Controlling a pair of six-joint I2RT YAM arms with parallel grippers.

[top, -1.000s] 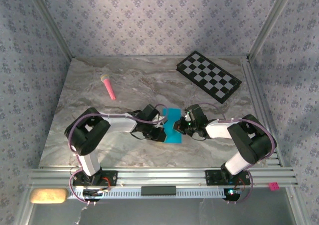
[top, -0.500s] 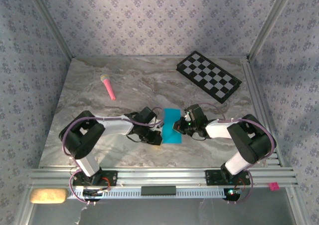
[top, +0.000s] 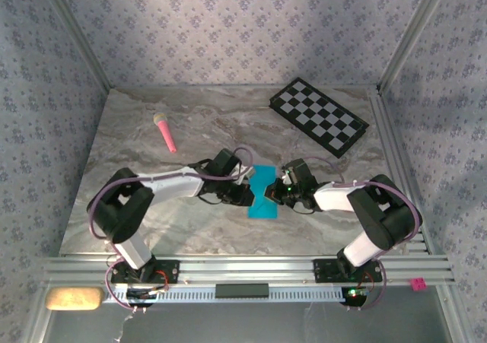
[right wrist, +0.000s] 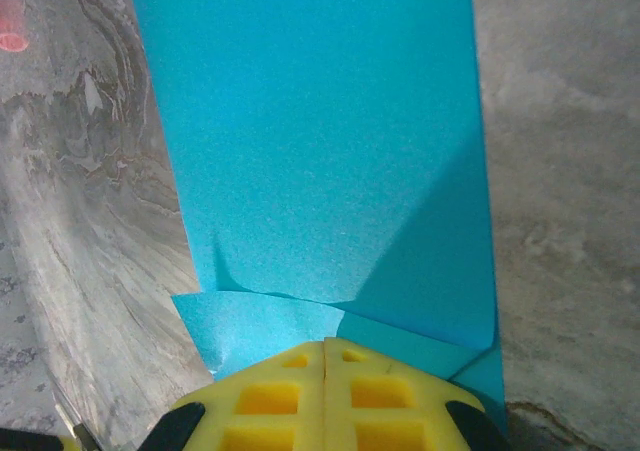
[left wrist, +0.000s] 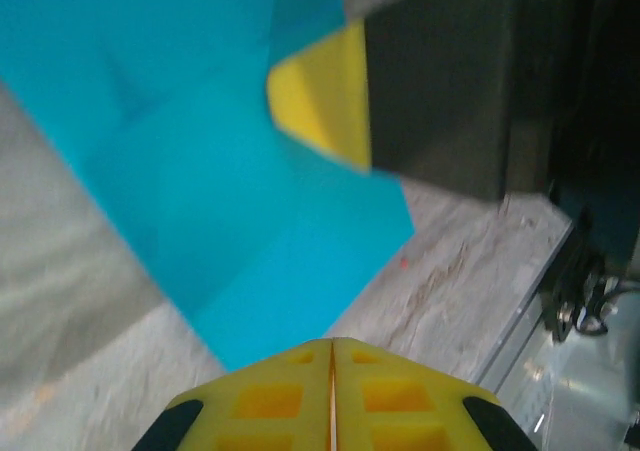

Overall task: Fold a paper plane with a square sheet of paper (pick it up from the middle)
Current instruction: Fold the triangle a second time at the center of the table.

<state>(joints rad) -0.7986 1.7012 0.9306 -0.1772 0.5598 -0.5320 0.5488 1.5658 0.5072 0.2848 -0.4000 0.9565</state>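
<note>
Fingertips of the left gripper [left wrist: 332, 343] are pressed together with only a seam between them, at the bottom of the left wrist view, just beside the nearest corner of the square sheet of paper [left wrist: 200, 171]. Those of the right gripper [right wrist: 325, 346] are likewise closed, over a folded flap at the sheet's near end. Whether any layer is caught between the pads cannot be told. The sheet lies on the marble table [top: 152, 138], lower centre of the top view, between both grippers, partly folded.

Assessment: thin, light and limp; likely to slide on the smooth top and to crease or tear under a careless pull. Best purchase appears to be a raised fold edge near the middle, pinched lightly.
</note>
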